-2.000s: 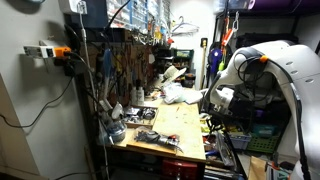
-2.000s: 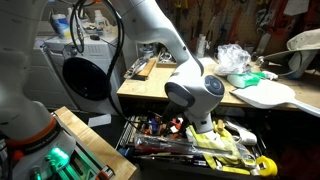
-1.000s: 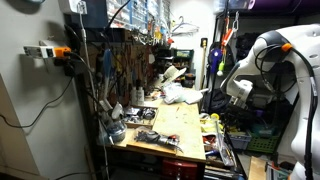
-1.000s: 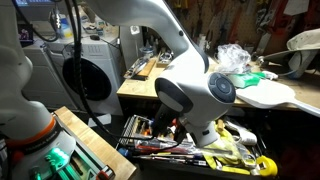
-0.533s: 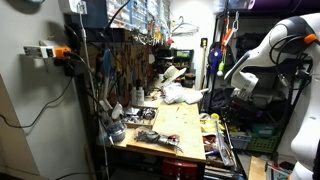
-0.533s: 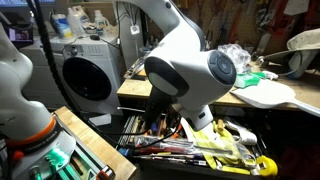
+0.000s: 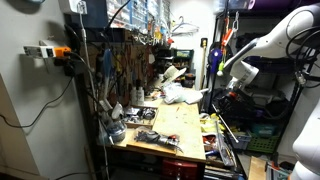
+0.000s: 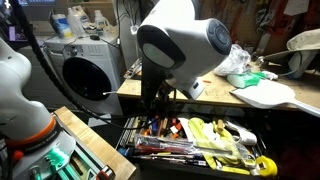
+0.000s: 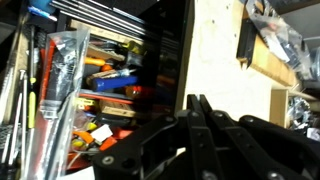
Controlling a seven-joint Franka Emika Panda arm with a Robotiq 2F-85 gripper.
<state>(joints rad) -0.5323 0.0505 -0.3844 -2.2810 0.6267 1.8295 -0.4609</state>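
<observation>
My gripper [image 9: 196, 104] is shut with its two black fingers pressed together on a thin, pale rod. It hangs in the air above the edge of a wooden workbench [image 9: 222, 50] and an open tool drawer [image 9: 85, 90]. The drawer is full of screwdrivers, pliers and packaged tools with orange, yellow and blue handles. In both exterior views the gripper [image 7: 231, 86] [image 8: 158, 96] is raised above the drawer [image 8: 195, 140] at the bench's front edge. It touches nothing but the rod.
The bench top [image 7: 172, 124] carries a crumpled plastic bag [image 8: 233, 58], a black tool [image 7: 148, 135] and small bottles. A pegboard wall of tools [image 7: 125, 60] stands behind. A washing machine [image 8: 88, 72] is beside the bench. A white dustpan [image 8: 268, 93] lies on the bench.
The arm has swung upward and away from the open drawer. The gripper rose from just above the tools to bench height and higher, staying shut on a thin rod.
</observation>
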